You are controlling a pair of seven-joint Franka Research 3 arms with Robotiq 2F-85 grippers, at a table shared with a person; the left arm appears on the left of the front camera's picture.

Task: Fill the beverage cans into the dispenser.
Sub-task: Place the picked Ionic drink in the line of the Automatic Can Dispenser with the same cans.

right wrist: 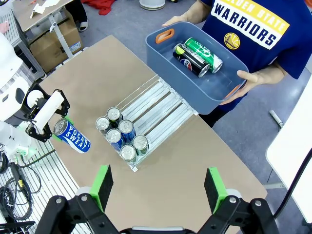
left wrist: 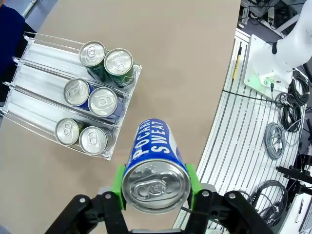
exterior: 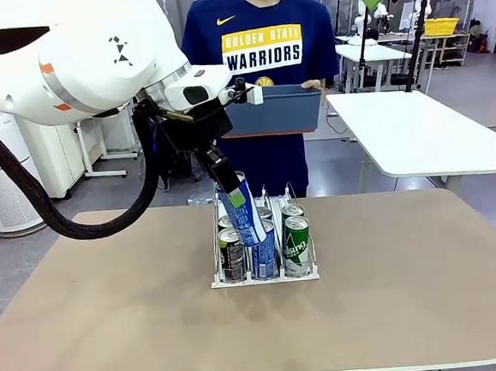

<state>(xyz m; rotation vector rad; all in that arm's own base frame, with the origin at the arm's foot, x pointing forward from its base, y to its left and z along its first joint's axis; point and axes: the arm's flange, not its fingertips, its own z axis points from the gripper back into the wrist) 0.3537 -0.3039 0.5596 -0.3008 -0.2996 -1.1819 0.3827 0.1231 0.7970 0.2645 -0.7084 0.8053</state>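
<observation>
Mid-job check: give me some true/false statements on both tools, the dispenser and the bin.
1. The left tool is shut on a blue can. True.
2. The dispenser holds four cans. False: six cans stand in it, two per lane.
3. The right tool is open and holds nothing. True.
4. The bin is empty. False: a green can and a black can lie in it.
5. The blue can stands upright in the middle lane. False: it is held tilted, outside the dispenser.
</observation>
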